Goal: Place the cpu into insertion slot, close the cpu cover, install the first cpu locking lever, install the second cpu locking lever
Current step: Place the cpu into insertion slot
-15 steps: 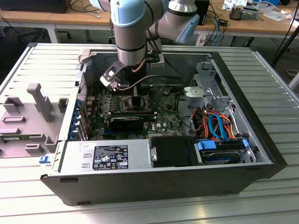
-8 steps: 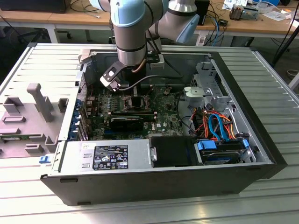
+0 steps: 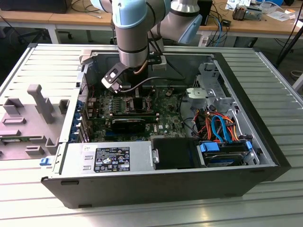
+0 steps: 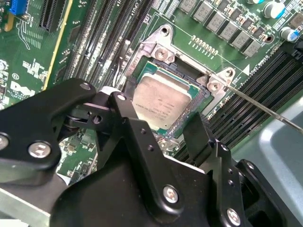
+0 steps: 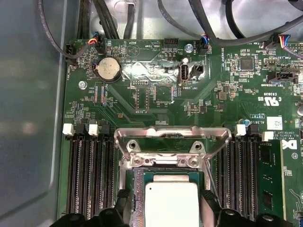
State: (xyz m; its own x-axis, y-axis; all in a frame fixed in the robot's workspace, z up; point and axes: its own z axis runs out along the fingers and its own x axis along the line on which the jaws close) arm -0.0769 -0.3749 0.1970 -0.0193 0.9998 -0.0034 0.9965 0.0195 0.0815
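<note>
The cpu [image 5: 170,202], a small square chip with a dull silver top, lies in the insertion slot [image 5: 138,189] on the green motherboard. In the second wrist view the cpu [image 4: 162,100] sits shifted to one side inside the slot's silver rim [image 4: 163,52]. My gripper [image 5: 165,210] hovers right over it, open, with one black finger [image 5: 121,204] on each side and a small gap to the chip. The cpu cover [image 5: 173,135] stands swung up at the slot's hinge edge, leaving the chip's top bare. A thin wire lever [image 4: 265,109] sticks out from the socket corner. In the exterior view my gripper [image 3: 138,97] reaches down into the case.
Long black memory slots [image 5: 90,175] run along both sides of the socket. Black cables [image 5: 104,19] hang along the case wall beyond the board. A black heatsink block [image 3: 132,124], a power supply [image 3: 109,158] and drive cables [image 3: 220,127] crowd the open case.
</note>
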